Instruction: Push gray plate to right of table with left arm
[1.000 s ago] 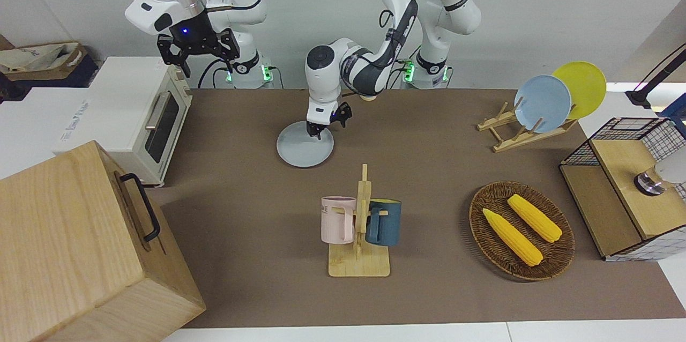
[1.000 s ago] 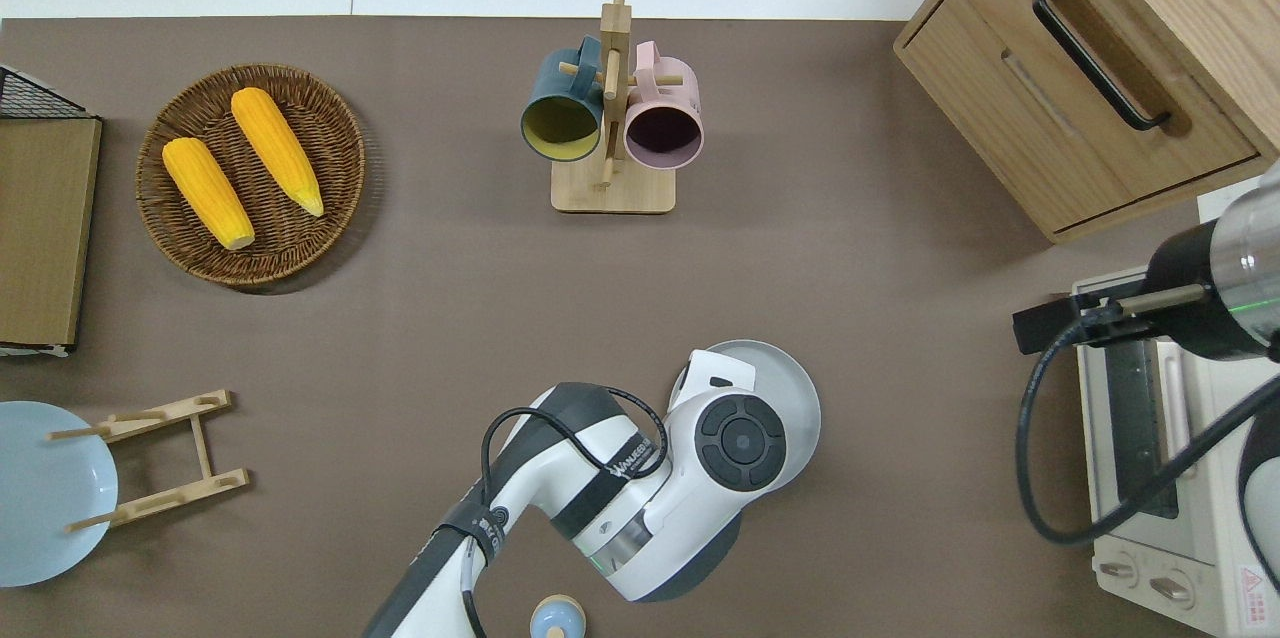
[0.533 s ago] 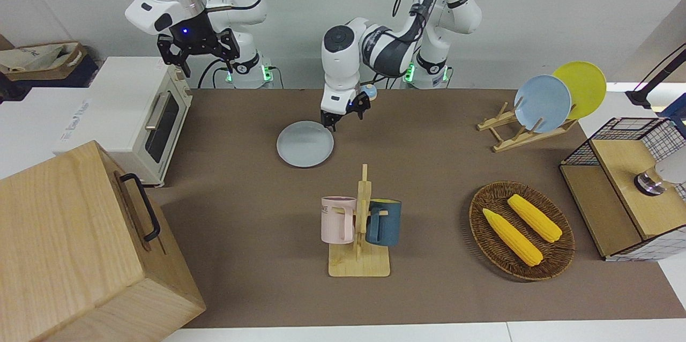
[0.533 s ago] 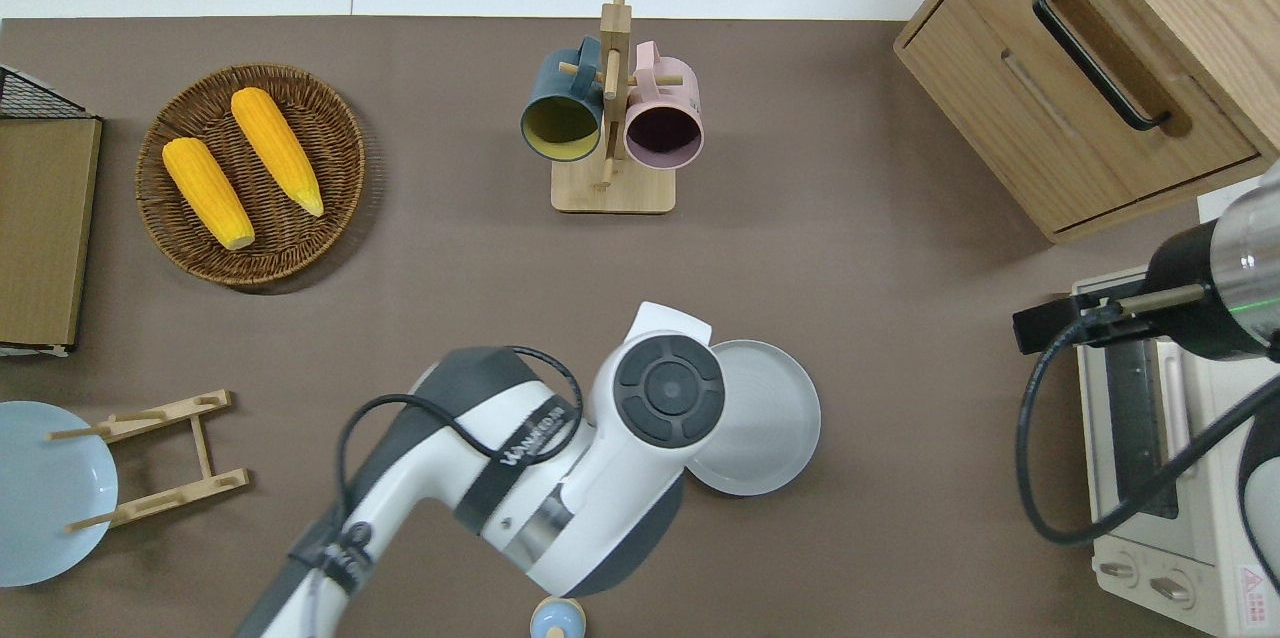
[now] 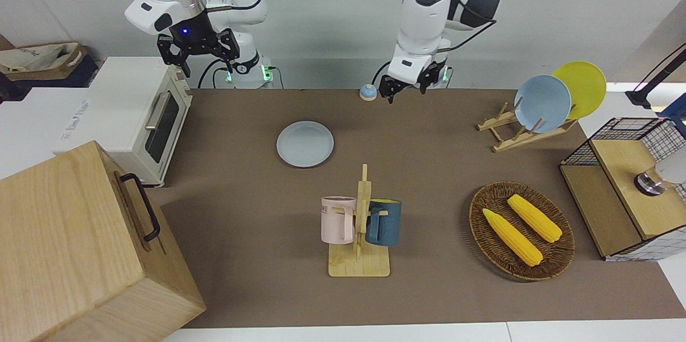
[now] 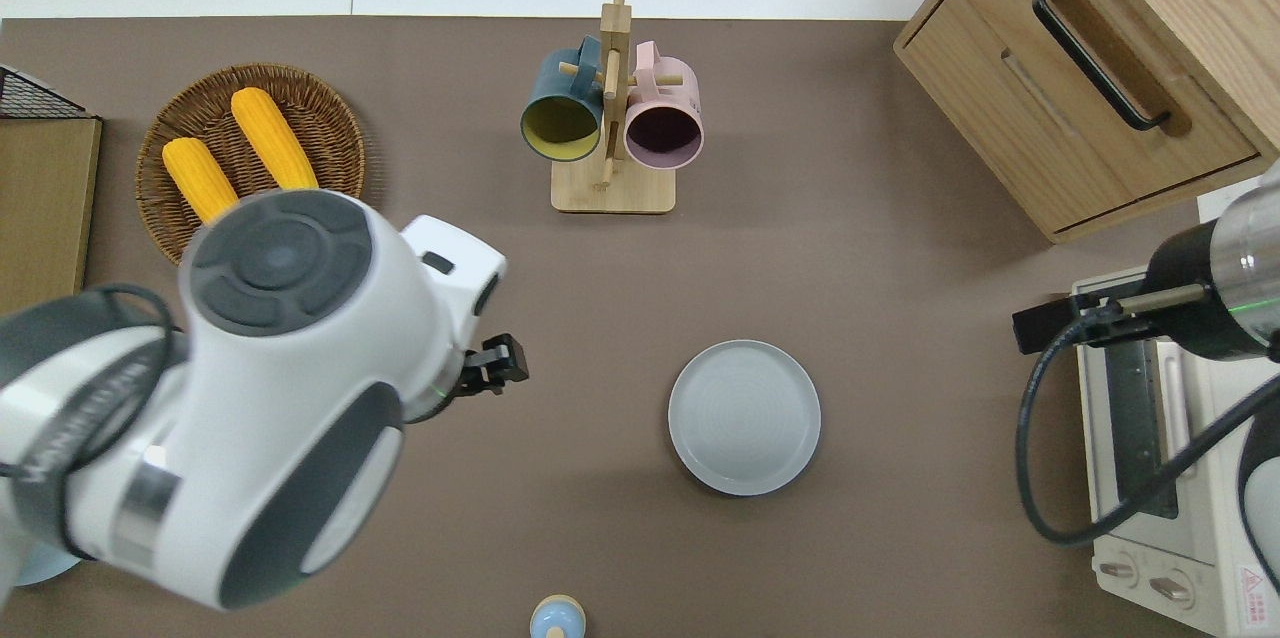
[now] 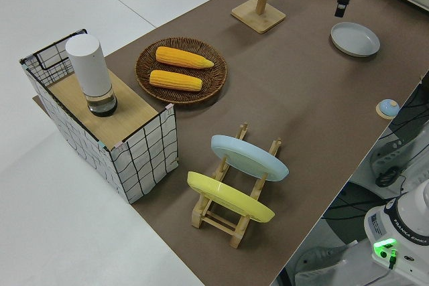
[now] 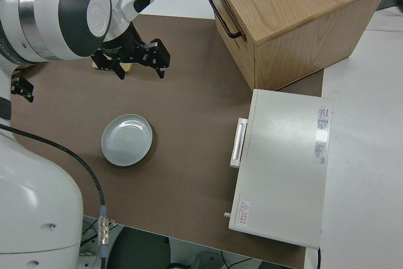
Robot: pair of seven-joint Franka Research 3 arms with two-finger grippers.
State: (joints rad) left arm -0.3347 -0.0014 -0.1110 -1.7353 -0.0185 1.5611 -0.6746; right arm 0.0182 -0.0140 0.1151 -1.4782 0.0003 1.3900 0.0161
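The gray plate (image 5: 305,143) lies flat on the brown table (image 5: 429,170), near the middle and toward the right arm's end; it also shows in the overhead view (image 6: 744,416) and the right side view (image 8: 127,139). My left gripper (image 5: 407,86) is raised in the air and touches nothing. In the overhead view the left gripper (image 6: 495,373) is over bare table, well apart from the plate toward the left arm's end. My right arm is parked, its gripper (image 5: 198,52) open and empty.
A mug rack (image 5: 360,224) with a pink and a blue mug stands farther from the robots than the plate. A toaster oven (image 5: 144,117) and wooden box (image 5: 75,245) fill the right arm's end. A corn basket (image 5: 521,230), plate rack (image 5: 536,111) and small bell (image 5: 367,92) are toward the left arm's end.
My left gripper has lifted off the gray plate and swung up and away toward the left arm's end. The plate has stayed where it was.
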